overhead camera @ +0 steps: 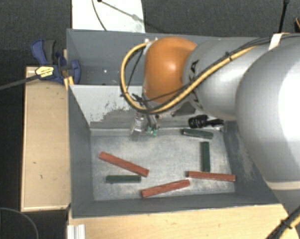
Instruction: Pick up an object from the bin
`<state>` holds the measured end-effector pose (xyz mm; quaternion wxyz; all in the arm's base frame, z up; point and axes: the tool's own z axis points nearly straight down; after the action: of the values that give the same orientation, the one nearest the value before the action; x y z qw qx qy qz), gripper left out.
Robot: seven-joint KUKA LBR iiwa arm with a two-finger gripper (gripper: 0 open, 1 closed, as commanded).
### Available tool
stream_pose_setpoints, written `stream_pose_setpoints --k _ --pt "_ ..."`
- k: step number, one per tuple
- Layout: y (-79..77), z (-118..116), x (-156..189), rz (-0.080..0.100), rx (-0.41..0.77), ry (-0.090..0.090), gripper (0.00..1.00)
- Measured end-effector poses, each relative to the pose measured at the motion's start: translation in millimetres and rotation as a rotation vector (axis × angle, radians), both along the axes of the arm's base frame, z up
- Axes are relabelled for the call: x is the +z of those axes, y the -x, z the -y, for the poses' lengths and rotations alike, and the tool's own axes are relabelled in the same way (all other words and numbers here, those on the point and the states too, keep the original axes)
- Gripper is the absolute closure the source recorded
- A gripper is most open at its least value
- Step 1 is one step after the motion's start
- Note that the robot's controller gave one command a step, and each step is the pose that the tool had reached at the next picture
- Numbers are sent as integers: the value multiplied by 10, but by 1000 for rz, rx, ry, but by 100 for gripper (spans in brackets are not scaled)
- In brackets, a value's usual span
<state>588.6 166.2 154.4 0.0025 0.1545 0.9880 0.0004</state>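
Note:
My gripper (144, 128) hangs under the orange wrist cover near the back wall of the bin, left of the middle, above bare floor. Nothing shows between its fingers. A dark green stick (198, 133) lies flat just to its right along the back wall. A black marker-like thing (204, 121) sits above that stick, partly hidden by the arm. A red-brown stick (123, 164) lies slanted on the floor below and left of the gripper.
On the bin floor lie a short dark green stick (123, 179), a red-brown stick (165, 188) near the front, another red-brown stick (211, 176) at the right, and an upright-lying dark green stick (205, 156). The arm covers the bin's right side.

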Motion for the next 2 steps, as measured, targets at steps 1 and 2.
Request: stream_pose_setpoints --k 1,2 --pt "424 285 1688 7 251 0 100" --pt "308 -122 344 -10 104 0 100"
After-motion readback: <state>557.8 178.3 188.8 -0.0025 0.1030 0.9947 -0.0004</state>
